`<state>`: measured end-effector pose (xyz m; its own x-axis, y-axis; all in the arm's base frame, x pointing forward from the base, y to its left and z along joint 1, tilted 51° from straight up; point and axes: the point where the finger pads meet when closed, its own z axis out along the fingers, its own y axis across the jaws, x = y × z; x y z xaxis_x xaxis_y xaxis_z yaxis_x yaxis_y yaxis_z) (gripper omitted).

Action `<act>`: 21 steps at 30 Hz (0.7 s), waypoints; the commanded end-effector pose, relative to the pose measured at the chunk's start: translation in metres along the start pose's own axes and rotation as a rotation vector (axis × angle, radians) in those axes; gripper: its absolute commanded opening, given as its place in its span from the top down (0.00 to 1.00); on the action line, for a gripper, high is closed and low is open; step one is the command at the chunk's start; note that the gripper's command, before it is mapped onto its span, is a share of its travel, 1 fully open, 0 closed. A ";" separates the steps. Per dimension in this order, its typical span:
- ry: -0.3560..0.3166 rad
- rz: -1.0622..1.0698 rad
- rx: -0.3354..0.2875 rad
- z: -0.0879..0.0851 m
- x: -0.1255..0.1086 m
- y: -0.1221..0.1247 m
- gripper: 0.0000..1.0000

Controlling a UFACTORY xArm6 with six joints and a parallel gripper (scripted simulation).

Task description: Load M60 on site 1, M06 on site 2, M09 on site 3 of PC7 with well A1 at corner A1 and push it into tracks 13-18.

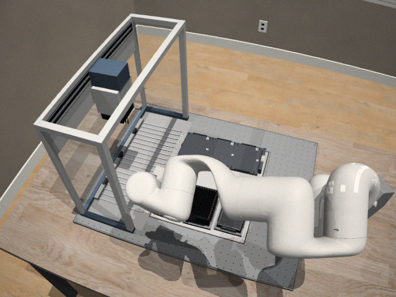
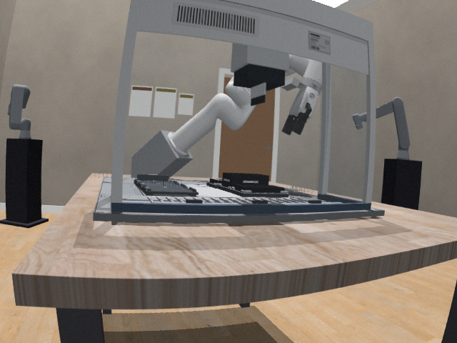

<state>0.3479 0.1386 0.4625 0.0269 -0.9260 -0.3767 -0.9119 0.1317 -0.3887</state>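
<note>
On the left of the top view stands the white frame (image 1: 110, 159) of the instrument, with a blue and grey head (image 1: 109, 85) hanging from its upper rail. Under the frame lie the grey loading rails (image 1: 150, 140), a row of parallel tracks. Just to the right of the rails, the dark plate carrier (image 1: 223, 152) lies flat on the apron, and its three sites carry no plates. Nearer to the camera is the row of nests (image 1: 215, 220) in a white surround. In the middle nest sits the black deep-well block (image 1: 203, 204), and in the next nest to the right a thinner plate (image 1: 228, 223) shows only in part. The third nest is hidden under the arm (image 1: 255, 198), which bends across the nests from its base on the far right of the bench (image 1: 80, 249).

In the exterior view the gripper (image 2: 296, 123) hangs high in the air on the right side, inside the frame, well above the nests and tilted downward. Its jaws stand wide apart and nothing is between them.
</note>
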 end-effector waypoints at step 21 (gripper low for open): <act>-0.190 -0.115 -0.073 0.050 0.057 0.012 0.00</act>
<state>0.3565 0.1128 0.4058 0.1536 -0.8798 -0.4498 -0.9310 0.0237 -0.3643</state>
